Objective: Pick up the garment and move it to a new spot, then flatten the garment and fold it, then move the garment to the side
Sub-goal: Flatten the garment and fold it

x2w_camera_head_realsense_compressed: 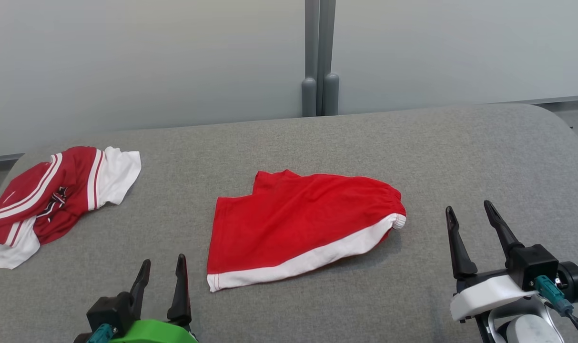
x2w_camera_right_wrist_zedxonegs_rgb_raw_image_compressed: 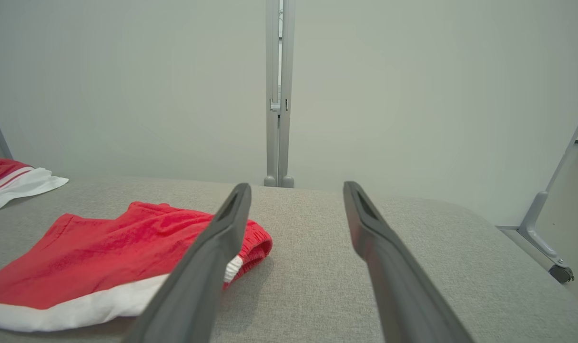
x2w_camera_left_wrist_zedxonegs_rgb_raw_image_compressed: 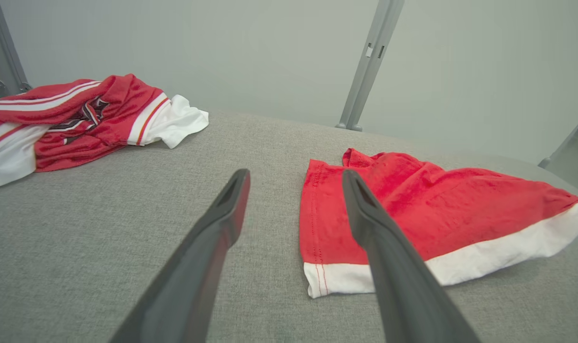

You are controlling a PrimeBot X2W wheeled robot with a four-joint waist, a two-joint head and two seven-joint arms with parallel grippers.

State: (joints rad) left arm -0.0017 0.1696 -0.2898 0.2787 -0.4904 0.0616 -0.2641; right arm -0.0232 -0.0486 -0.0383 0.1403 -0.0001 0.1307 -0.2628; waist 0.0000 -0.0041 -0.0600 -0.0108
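Left tool [x2w_camera_head_realsense_compressed: 164, 259] and right tool [x2w_camera_head_realsense_compressed: 469, 206] are both spread, gripping nothing. Between them the red garment [x2w_camera_head_realsense_compressed: 298, 224] lies on the grey tabletop [x2w_camera_head_realsense_compressed: 460, 152], touching neither of my tools.

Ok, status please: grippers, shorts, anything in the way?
Left gripper open, empty. Right gripper open, empty. Shorts flat on table, untouched. Jersey far left, clear.

At the left of the frame we see a bunched-up red and white shirt [x2w_camera_head_realsense_compressed: 55, 200] with stripes. It lies on a big grey soft table [x2w_camera_head_realsense_compressed: 460, 157]. Behind the table we see a pale wall [x2w_camera_head_realsense_compressed: 150, 62]. A grey post [x2w_camera_head_realsense_compressed: 320, 57] stands up at the top middle.
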